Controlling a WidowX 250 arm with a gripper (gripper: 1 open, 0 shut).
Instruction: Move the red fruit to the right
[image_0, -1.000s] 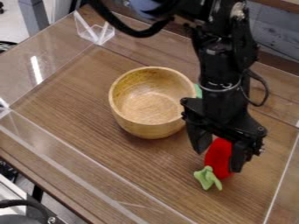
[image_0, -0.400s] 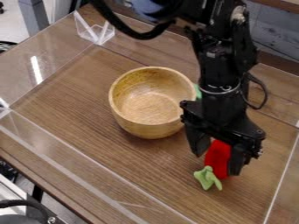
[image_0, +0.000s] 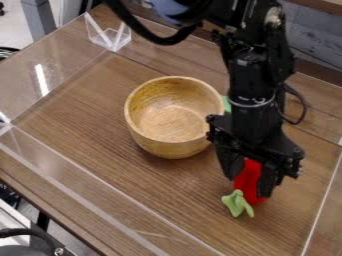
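- Against the frame a second ago, I see the gripper (image_0: 251, 182) fingers drawn closer together around the fruit (image_0: 246, 182); the arm (image_0: 254, 70) has not shifted, and the bowl (image_0: 173, 117) and fruit sit where they were.
- Gripper state: the fingers flank the red body on both sides and look closed onto it, but I cannot tell for certain that they are pressing it.
- The gripper points almost straight down at the table (image_0: 80, 150).
- Surface: a dark wood-grain tabletop, fenced by low clear plastic walls (image_0: 54, 75) on all visible sides.
- Room: beyond the far wall I make out a pale floor and dark cables; little else is legible.
- Fruit location: on the table at the front right, just right of the bowl and apart from it, near the right wall.
- Fruit orientation: its long axis runs along the tabletop; the red body is between the fingers, and the green stem (image_0: 238, 205) points toward the camera, resting on the wood.
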